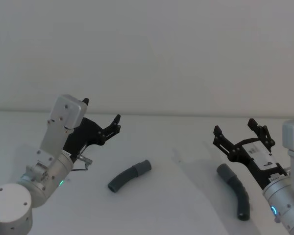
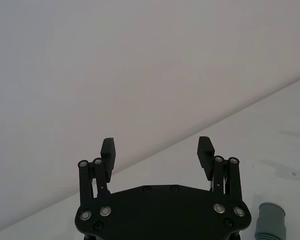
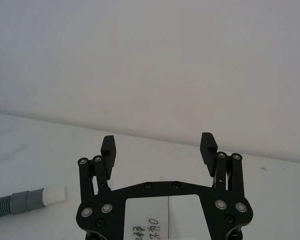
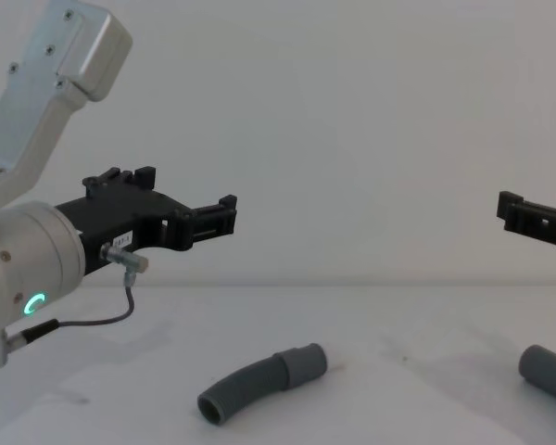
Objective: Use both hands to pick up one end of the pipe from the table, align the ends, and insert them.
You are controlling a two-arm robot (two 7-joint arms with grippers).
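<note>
White worktop (image 1: 176, 142) is carrying both pieces in the head view. The left pipe piece (image 1: 130, 176) is lying near the middle and the right pipe piece (image 1: 235, 188) near the right gripper (image 1: 234, 127), whose fingers are standing apart. The left gripper (image 1: 102, 111) is reaching forward, empty, fingers apart. In the left wrist view, jaws are gaping, with a grey cuff (image 2: 270, 220) beside them. In the right wrist view, jaws are standing wide near a white tube tip (image 3: 55, 194). In the chest view, both grippers are hanging above the worktop, touching nothing.
</note>
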